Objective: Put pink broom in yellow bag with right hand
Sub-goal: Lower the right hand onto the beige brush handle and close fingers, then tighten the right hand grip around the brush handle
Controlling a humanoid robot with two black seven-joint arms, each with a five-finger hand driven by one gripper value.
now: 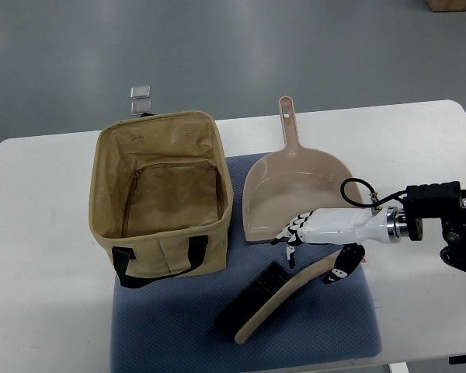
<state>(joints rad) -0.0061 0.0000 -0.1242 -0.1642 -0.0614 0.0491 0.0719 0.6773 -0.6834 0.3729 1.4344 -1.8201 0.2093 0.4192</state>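
Top view, nearest the robot: the pink broom (pixel 276 299) lies slantwise on the blue mat (pixel 326 326), dark bristles toward the bag, handle end reaching up under the right hand (pixel 314 233). That hand hovers over the handle with fingers (pixel 291 233) curled down and the thumb beside the handle tip, but whether anything is gripped I cannot tell. A pinch this close to the tip would likely let the heavier bristle end swing or slip free. Just beyond sits the pink dustpan (pixel 291 190), which the palm may nudge. Farther left on the desk (pixel 419 140), the yellow bag (pixel 163 194) stands open; its soft rim could catch the long broom and fold.
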